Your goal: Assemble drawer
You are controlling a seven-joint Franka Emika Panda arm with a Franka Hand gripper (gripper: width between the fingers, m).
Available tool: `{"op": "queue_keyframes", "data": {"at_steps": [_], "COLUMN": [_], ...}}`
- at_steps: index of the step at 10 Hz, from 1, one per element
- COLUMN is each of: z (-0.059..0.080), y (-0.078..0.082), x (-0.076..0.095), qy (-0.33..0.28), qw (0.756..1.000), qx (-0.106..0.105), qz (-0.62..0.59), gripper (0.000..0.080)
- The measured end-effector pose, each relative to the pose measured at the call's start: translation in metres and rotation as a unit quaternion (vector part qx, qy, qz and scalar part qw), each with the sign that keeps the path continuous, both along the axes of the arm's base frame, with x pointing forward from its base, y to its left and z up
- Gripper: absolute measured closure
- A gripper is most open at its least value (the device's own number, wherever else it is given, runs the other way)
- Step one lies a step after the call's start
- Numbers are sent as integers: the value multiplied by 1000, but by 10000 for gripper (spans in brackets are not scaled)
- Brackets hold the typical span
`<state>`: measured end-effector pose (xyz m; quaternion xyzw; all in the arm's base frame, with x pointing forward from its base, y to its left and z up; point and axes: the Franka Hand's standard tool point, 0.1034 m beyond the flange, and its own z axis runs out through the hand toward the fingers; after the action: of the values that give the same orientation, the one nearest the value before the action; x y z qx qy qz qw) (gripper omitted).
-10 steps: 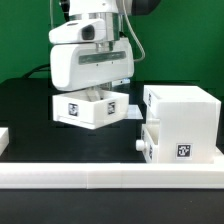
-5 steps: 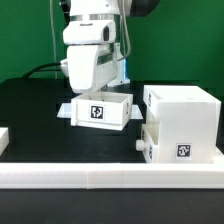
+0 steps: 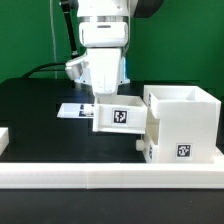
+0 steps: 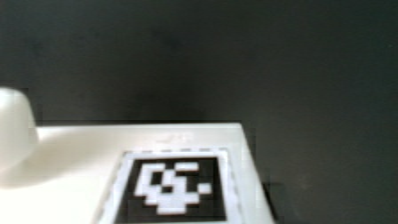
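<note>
We see the gripper [image 3: 106,95] lowered into a tray [image 3: 118,115] that it holds in the air just beside the casing [image 3: 185,115], on the exterior view's left. A second tray [image 3: 150,143], knob [image 3: 139,146] outward, sits in the casing's lower slot near the border wall [image 3: 100,178]. The jaws are hidden by the tray wall; they clamp it. In the wrist view a tagged white face [image 4: 169,170] over black table [image 4: 196,50] shows, with a rounded white shape at the left edge. We judge the tray light, rigid, thin-walled and smooth. Grip one upright wall across its thickness and keep it level.
</note>
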<state>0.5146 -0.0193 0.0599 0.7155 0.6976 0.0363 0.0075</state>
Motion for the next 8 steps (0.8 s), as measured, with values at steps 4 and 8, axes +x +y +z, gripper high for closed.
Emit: {"op": "queue_keyframes", "data": {"at_steps": [4, 8], "z": [-5, -4], "y": [0, 6], "x": [0, 10], "qy": [7, 7], "qw": [1000, 1000], "qx": [2, 2], "qz": [-2, 1], "gripper": [758, 757]}}
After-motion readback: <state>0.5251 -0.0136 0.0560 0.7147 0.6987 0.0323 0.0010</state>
